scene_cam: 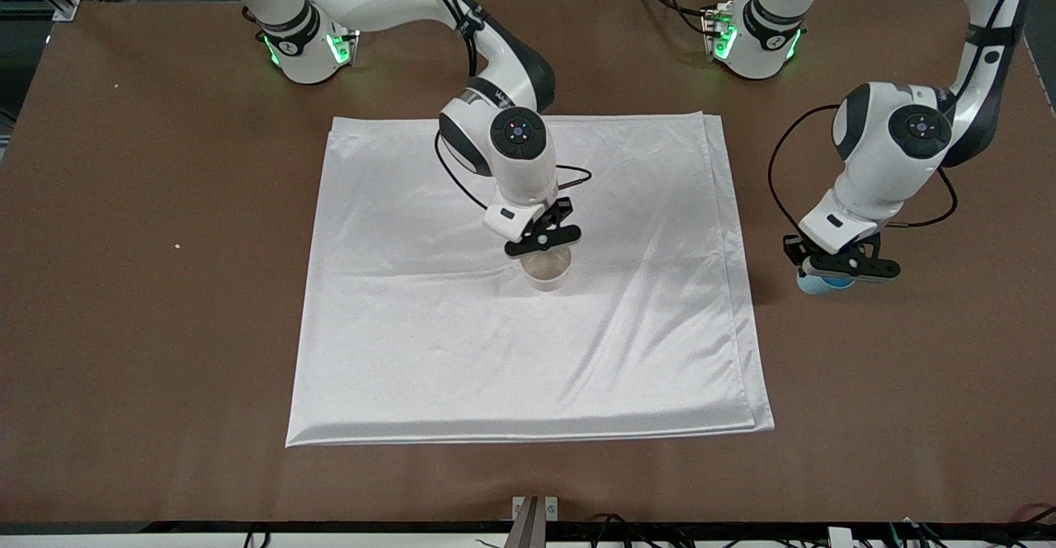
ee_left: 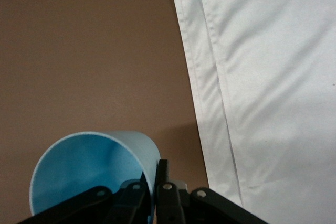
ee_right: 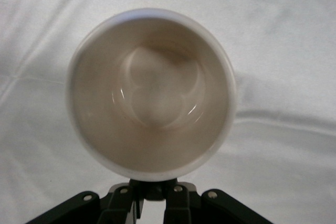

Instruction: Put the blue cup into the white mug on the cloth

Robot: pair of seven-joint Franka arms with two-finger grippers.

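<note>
The white mug (scene_cam: 550, 268) is held upright above the middle of the cloth (scene_cam: 412, 325). My right gripper (scene_cam: 544, 241) is right above it, holding it by one side; the right wrist view shows the mug (ee_right: 151, 93) empty from above. The blue cup (scene_cam: 823, 282) is held in the area of bare brown table (scene_cam: 907, 408), beside the cloth's edge toward the left arm's end. My left gripper (scene_cam: 841, 269) is shut on the cup's wall (ee_left: 89, 177), with one finger (ee_left: 164, 174) outside and the other inside. I cannot tell whether the cup rests on the table.
The cloth's doubled edge (ee_left: 210, 103) lies close beside the blue cup. Bare brown table surrounds the cloth on all sides. Both arm bases stand along the table's edge farthest from the front camera.
</note>
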